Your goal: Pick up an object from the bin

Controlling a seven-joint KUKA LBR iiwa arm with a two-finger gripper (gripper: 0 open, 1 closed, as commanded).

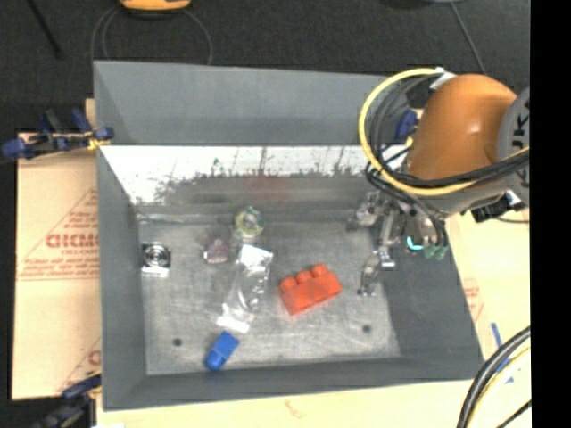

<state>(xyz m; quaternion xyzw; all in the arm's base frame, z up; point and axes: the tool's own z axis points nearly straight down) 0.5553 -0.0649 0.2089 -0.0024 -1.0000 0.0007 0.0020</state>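
Note:
My gripper (378, 259) hangs low over the right side of the bin floor, near the right wall. Nothing shows in it. An orange-red toy brick (310, 290) lies just to its left, a short gap away. Further left a clear plastic bag (245, 285) lies crumpled in the middle of the floor.
A small blue piece (221, 349) sits near the front wall. A silver metal part (156, 259) lies at the left. A purplish lump (215, 250) and a pale green clear round thing (248, 224) lie towards the back. The arm's orange cover and cables overhang the right rim.

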